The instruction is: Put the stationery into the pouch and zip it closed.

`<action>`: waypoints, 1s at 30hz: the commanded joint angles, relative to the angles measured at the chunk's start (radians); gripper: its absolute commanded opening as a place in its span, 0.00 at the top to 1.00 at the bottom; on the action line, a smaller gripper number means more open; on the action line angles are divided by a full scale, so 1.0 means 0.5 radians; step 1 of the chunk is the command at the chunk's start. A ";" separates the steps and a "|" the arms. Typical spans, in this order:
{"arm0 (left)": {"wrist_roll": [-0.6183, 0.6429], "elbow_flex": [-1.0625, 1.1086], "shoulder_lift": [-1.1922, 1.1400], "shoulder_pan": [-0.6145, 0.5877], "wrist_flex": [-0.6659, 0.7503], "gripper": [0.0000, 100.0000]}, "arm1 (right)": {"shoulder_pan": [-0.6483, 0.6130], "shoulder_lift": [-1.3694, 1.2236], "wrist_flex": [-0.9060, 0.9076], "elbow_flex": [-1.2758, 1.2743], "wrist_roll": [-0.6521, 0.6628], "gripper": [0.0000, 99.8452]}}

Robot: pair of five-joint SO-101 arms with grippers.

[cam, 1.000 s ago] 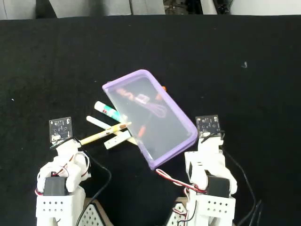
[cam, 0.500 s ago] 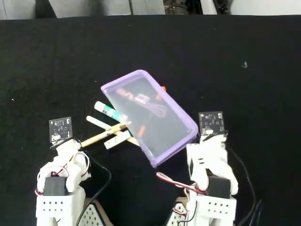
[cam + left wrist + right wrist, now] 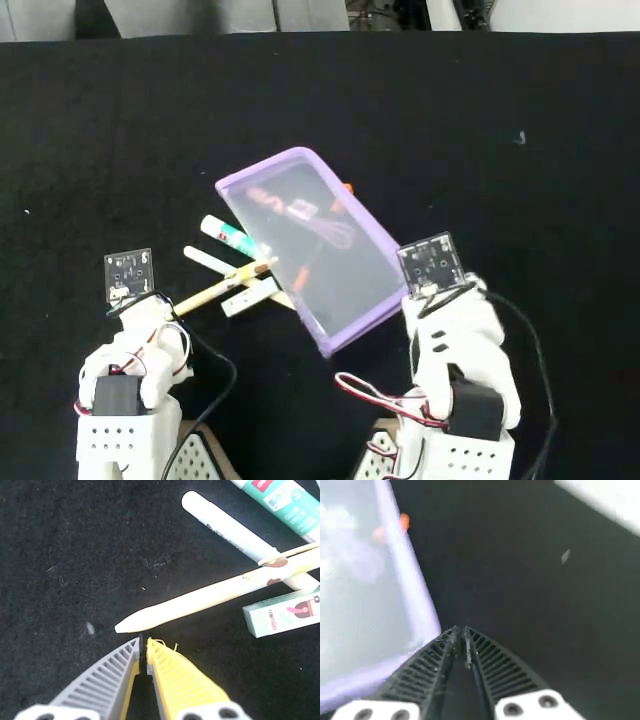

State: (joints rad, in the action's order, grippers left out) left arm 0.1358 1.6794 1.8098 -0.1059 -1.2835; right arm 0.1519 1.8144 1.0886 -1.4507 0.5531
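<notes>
Right arm (image 3: 458, 345) swings wrist inward toward pouch (image 3: 310, 245), forearm now angled leftward; right gripper (image 3: 460, 631) comes up against pouch's near purple edge; pouch shifts slightly, lower corner nudging rightward.

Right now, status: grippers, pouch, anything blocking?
Left gripper shut, empty, tip by cream pen. Right gripper shut, empty, at pouch corner. Stationery outside pouch, on table. No obstruction seen.

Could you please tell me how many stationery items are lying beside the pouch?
4: a green-and-white marker, a white pen, a cream pen crossing it, and a small box, all left of the pouch; its edge may hide more.
</notes>
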 commanded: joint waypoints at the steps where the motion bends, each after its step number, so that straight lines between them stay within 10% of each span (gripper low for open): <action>1: -0.003 0.038 0.012 0.014 0.025 0.97 | -0.015 0.072 -0.301 0.127 -0.046 0.88; 12: -0.003 0.038 0.012 0.014 0.025 0.97 | -0.249 -0.198 -0.276 0.563 -0.239 0.76; 30: -0.003 0.038 0.012 0.014 0.025 0.97 | -1.366 -2.849 -0.267 2.067 -0.568 0.76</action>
State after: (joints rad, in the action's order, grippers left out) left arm 0.1358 1.6794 1.8098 -0.1059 -1.2835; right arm -0.4588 0.6007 0.9996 -0.5547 0.3092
